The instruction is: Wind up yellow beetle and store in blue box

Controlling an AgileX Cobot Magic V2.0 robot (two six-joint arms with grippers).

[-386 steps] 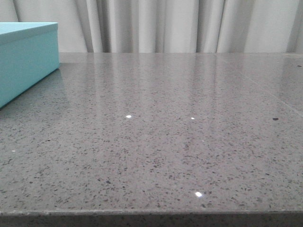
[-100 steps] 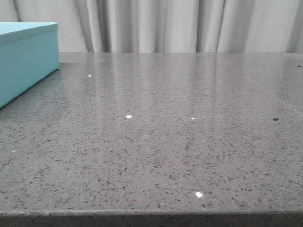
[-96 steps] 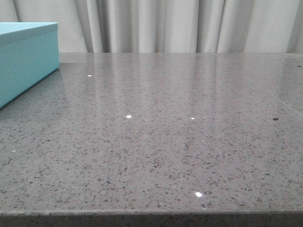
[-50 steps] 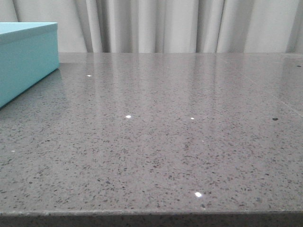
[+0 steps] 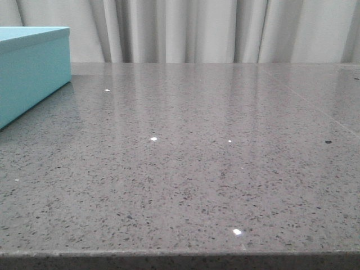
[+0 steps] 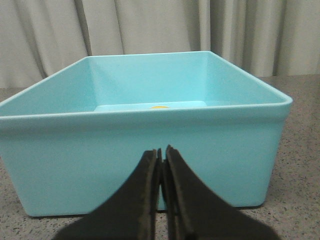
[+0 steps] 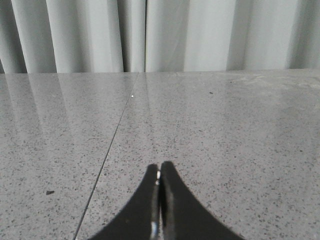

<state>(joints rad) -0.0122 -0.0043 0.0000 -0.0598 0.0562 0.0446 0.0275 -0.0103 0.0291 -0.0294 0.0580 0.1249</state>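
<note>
- Box (image 6: pixel 145 165): stood at the table's (image 5: pixel 214 169) left; no change was noted across the front views.
- Beetle (image 6: pixel 160 107): a yellow sliver was glimpsed inside the box, judged stored.
- Left gripper (image 6: pixel 161 152), right gripper (image 7: pixel 159 175): pressed together, nothing held.

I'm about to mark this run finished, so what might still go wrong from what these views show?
Only a thin yellow sliver shows above the near wall of the blue box, so the yellow beetle being stored properly can't be confirmed. If it is wound, it might run against a wall. The left tool sits shut right at that near wall, so a forward move might bump the box. The right tool is shut over bare table, holding nothing.
</note>
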